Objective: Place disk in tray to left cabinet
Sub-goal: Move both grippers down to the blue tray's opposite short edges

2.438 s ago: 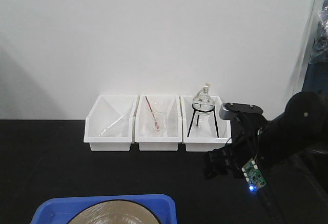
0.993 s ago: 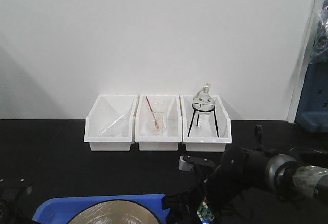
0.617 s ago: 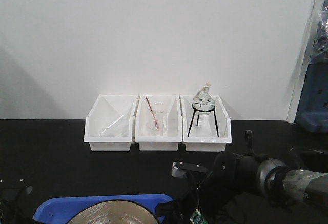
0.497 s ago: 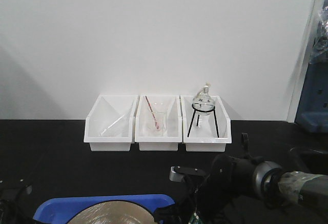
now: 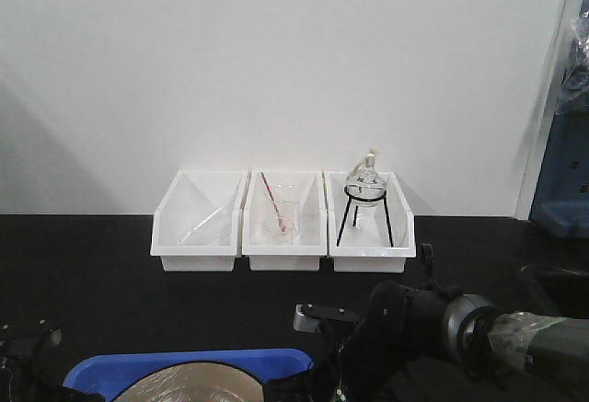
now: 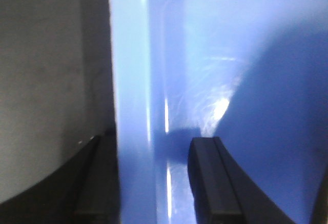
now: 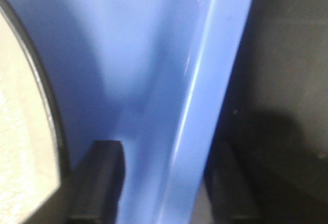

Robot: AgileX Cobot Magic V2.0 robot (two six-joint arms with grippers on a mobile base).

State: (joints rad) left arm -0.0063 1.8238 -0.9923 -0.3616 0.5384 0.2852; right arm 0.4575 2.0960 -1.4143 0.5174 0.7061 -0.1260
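Your left gripper [image 6: 151,144] and right gripper [image 7: 164,149] sit spread astride opposite rims of the tray [image 5: 184,360], the disk [image 7: 20,131] just inside the right one: the grasp looks unfinished, and next calls for closing evenly and lifting level

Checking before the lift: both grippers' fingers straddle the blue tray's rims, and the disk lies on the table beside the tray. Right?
Not quite: the disk lies inside the tray, not on the table beside it, as the front-facing view shows. The rest holds.
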